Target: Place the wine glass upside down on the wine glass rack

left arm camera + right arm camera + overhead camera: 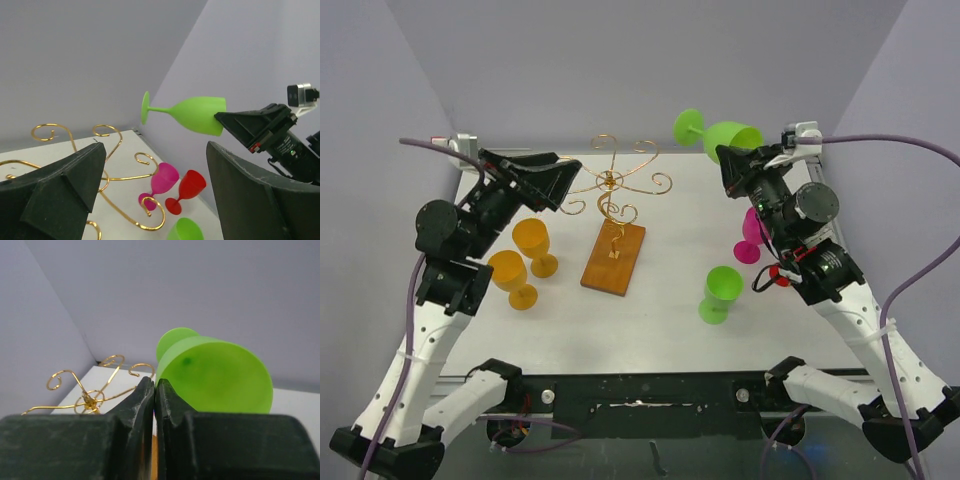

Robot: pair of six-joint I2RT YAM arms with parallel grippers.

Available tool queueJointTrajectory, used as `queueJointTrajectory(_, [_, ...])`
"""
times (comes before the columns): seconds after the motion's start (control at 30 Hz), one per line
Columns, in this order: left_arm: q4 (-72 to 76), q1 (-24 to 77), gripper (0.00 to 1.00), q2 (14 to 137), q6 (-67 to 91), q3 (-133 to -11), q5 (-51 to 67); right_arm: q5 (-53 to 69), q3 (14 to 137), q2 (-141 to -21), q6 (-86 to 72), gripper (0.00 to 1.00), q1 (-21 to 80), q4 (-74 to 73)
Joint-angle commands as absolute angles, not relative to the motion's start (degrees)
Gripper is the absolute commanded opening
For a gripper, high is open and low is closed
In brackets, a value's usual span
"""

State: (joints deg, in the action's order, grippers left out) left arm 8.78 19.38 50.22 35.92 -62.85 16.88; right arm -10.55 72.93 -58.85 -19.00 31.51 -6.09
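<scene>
My right gripper (pixel 729 158) is shut on the rim of a green wine glass (pixel 725 135) and holds it on its side in the air, foot pointing left, to the right of the rack and above its arms. In the right wrist view the glass (pixel 215 377) sits right of the closed gripper (pixel 155 390). The wine glass rack (pixel 612 185), gold scroll wire on a brown wooden base (pixel 615 258), stands mid-table. My left gripper (pixel 565 170) is open and empty beside the rack's left arms. The left wrist view shows the held glass (pixel 197 115) and the scrolls (pixel 120 175).
Two orange glasses (pixel 534 245) (pixel 510 278) stand left of the rack base. A second green glass (pixel 722 293), a magenta glass (pixel 752 235) and a red glass (pixel 189 189) stand on the right, under my right arm. Grey walls enclose the table.
</scene>
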Motion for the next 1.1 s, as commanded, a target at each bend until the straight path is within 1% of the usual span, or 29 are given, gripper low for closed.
queueJointTrajectory(0.0, [14.48,19.17,0.78,55.53,48.04,-67.94,19.86,-12.58,69.49,-57.41,-13.65,0.0,35.34,15.56])
queueJointTrajectory(0.17, [19.42,19.28,0.76,59.77,57.09,-69.02,23.23,-11.55,66.4,-59.1,-10.31,0.0,39.75,30.78])
queueJointTrajectory(0.37, [21.65,19.25,0.73,63.59,65.14,-71.05,21.68,-10.86,65.84,-63.38,-8.3,0.0,45.01,42.64])
queueJointTrajectory(0.43, [25.48,19.31,0.72,64.63,68.76,-70.49,22.05,-10.33,66.63,-65.18,-7.43,0.0,46.83,44.13])
queueJointTrajectory(0.53, [31.57,19.29,0.65,65.65,73.1,-69.29,21.92,-9.82,68.07,-67.69,-4.95,0.0,49.92,45.06])
queueJointTrajectory(0.83, [32.01,19.29,0.52,65.84,79.01,-67.54,16.43,-13.29,69.1,-72.38,4.23,0.0,59.29,50.16])
queueJointTrajectory(1.07, [30.71,18.78,0.51,64.45,80.86,-65.28,12.89,-13.55,69.88,-75.01,6.8,0.0,61.95,51.44])
